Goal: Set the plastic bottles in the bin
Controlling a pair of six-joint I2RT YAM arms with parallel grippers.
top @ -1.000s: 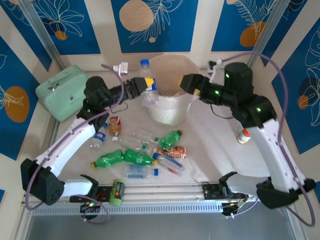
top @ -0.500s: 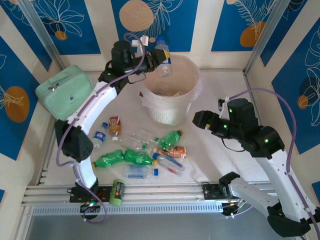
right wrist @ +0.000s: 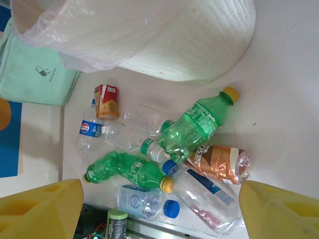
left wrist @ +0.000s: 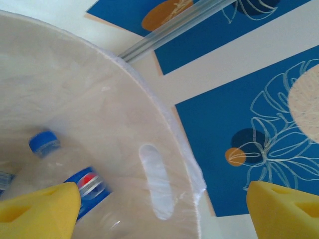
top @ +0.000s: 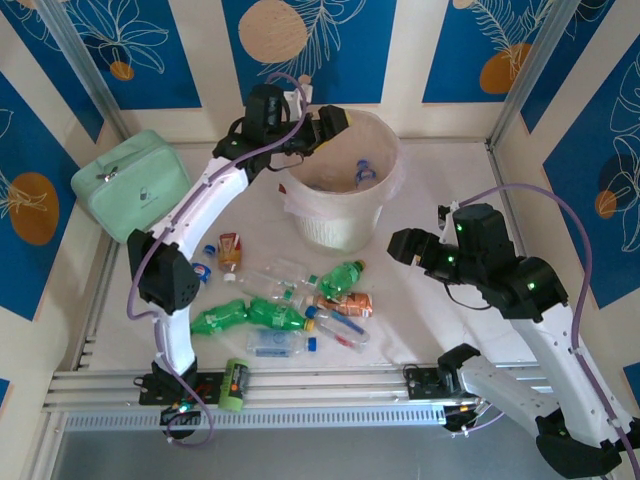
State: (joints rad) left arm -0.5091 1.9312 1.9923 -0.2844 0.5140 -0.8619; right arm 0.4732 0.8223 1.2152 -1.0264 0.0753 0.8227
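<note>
1 clear bottle [left wrist: 60,169] with a blue cap and a blue, red and white label is dropping into the bin [left wrist: 124,114], below a slot-shaped handle hole.

Bin: round, pale pinkish-white, thin white liner bunched over the rim. It stands at the far middle of the table.

Left gripper [left wrist: 162,199]: hangs over the bin's rim, yellow fingers [left wrist: 37,206] spread wide, nothing between them.

Right gripper [right wrist: 160,199]: off to the bin's right and above the table, jaws wide apart and empty.

Remaining bottles lie flat in a loose cluster on the table, on the near side of the bin:
- green bottle [right wrist: 197,124] with a yellow cap, nearest the bin
- crumpled brown-orange labelled bottle [right wrist: 217,162], touching the green one
- crushed green bottle [right wrist: 124,169], towards the near edge
- clear blue-capped bottle [right wrist: 204,194], just beside the brown-orange one
- small blue-labelled bottle [right wrist: 89,130], next to a red carton [right wrist: 107,99]

Mint-green case [right wrist: 30,74]: left of the bin.
</note>
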